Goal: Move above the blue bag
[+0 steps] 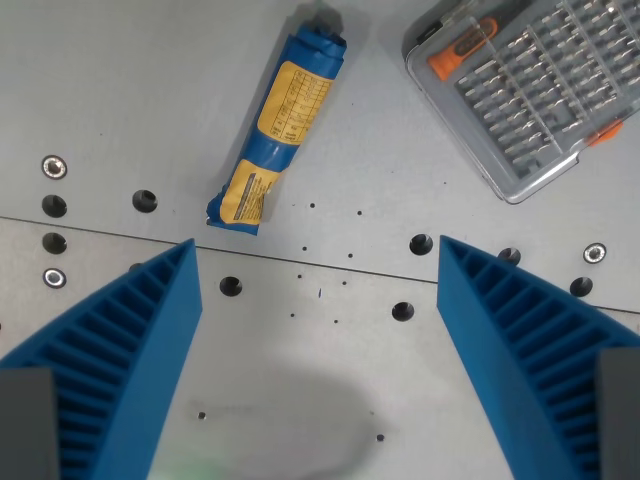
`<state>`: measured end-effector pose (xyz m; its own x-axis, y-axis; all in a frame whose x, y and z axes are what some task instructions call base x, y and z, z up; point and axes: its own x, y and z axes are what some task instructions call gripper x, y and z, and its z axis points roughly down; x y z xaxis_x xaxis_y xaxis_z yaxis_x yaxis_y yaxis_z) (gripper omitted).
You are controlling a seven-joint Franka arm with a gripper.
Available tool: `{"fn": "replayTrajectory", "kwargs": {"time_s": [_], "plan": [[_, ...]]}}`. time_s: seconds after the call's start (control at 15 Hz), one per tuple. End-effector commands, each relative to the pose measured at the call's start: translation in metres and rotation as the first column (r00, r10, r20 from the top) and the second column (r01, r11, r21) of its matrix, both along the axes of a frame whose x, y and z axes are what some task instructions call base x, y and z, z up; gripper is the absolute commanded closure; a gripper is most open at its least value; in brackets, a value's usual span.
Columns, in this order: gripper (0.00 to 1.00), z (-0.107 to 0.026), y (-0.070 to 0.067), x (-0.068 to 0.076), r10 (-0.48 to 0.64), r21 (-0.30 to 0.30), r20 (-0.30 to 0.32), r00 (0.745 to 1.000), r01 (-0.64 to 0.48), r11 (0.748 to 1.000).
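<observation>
The blue bag (pixel 280 125) is a long blue packet with yellow labels. It lies tilted on the grey metal table (pixel 120 90), in the upper middle of the wrist view. My gripper (pixel 318 262) is open and empty. Its two blue ribbed fingers (pixel 130 350) come up from the bottom corners of the view. The bag's lower end lies just beyond the tip of the finger on the wrist view's left, not between the fingers.
A clear plastic case of screwdriver bits (pixel 535 85) with orange parts lies at the upper right of the view. The table has several bolt holes (pixel 145 201) and a seam running across the middle.
</observation>
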<state>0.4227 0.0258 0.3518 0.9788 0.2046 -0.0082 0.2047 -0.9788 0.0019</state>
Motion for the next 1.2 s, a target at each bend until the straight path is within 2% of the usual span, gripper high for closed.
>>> {"fn": "replayTrajectory", "kwargs": {"time_s": [0.07,0.67,0.93,1.2], "plan": [[0.0,0.002,0.0,0.0,0.0,0.0,0.005,1.0,0.0,1.0],[0.0,-0.002,0.001,-0.001,-0.043,0.002,0.008,0.999,0.043,0.999],[0.0,-0.012,0.002,-0.001,-0.093,0.004,0.03,0.995,0.093,0.996],[0.0,-0.027,0.005,-0.003,-0.158,0.011,0.059,0.986,0.158,0.987]]}}
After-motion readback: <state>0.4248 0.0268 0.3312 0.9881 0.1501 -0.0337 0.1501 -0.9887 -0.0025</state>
